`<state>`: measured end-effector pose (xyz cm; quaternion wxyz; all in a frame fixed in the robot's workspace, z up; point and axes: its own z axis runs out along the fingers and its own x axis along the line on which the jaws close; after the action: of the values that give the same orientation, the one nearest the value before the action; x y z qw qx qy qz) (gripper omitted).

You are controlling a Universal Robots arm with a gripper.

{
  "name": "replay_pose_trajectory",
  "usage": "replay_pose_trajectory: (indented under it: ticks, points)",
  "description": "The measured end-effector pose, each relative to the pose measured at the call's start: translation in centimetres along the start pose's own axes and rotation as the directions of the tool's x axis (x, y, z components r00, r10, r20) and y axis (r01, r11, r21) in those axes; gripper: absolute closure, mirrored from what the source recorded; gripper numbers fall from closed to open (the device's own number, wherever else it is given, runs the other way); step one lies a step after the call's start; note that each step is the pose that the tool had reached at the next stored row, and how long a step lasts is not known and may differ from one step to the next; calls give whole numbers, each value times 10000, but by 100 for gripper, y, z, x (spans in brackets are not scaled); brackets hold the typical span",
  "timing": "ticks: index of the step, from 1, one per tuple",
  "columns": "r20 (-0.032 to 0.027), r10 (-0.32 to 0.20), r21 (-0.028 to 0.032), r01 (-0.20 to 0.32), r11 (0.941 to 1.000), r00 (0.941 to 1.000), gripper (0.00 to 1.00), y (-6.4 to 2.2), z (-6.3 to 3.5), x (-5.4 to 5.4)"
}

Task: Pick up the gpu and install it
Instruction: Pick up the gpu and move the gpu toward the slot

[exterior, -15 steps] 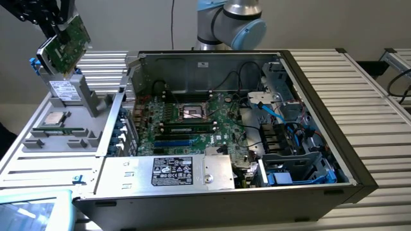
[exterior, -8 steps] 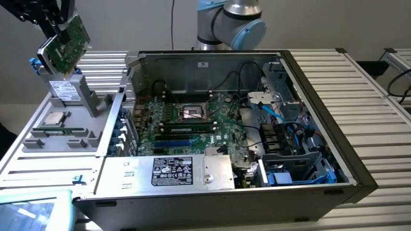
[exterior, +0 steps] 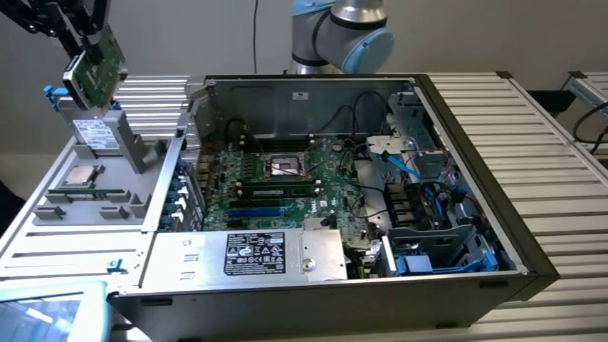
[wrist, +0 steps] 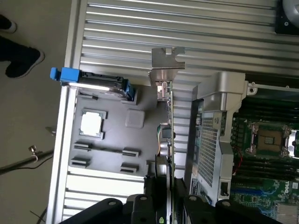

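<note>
the end effector point(exterior: 78, 32) is clamped on the gpu point(exterior: 100, 65) and holds it in the air, tilted, above the grey tray point(exterior: 142, 162) near the surface's point(exterior: 537, 142) edge at the exterior view's left. in the wrist view the gpu point(wrist: 168, 122) shows edge-on between the fingers point(wrist: 150, 193), with its silver bracket point(wrist: 167, 63) at the end away from the end effector point(wrist: 166, 189). the card touches neither the tray nor the case. the tray point(wrist: 114, 137) holds a hard drive point(exterior: 95, 133) standing upright in a slot at its far end and a square cpu point(exterior: 81, 176) lying flat in a shallow recess nearer the middle; a green memory stick sits in small slots beside the cpu point(wrist: 91, 124), and the other small slots hold nothing. just beside the tray, in the middle of the surface, lies the open case point(exterior: 285, 107). inside it are a green motherboard point(exterior: 328, 206) with a bare socket point(exterior: 285, 167), a silver box with a black label point(exterior: 255, 254) at the near wall, and blue cables point(exterior: 404, 167) by the drive bays on the exterior view's right.
</note>
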<state>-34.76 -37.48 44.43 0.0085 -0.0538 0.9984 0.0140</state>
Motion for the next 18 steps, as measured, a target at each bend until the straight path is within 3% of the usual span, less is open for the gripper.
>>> replay_pose_trajectory:
  ticks: [4,8,13,18]
  points:
    - [-19,-719,-14,719,9974,9974,72,0,0,0]
    - [-38,-1438,-29,1438,9896,9896,72,0,-1,0]
    - [-57,-2293,-49,2293,9734,9733,72,0,-2,0]
    - [-75,-3091,-70,3091,9510,9510,72,0,-5,-1]
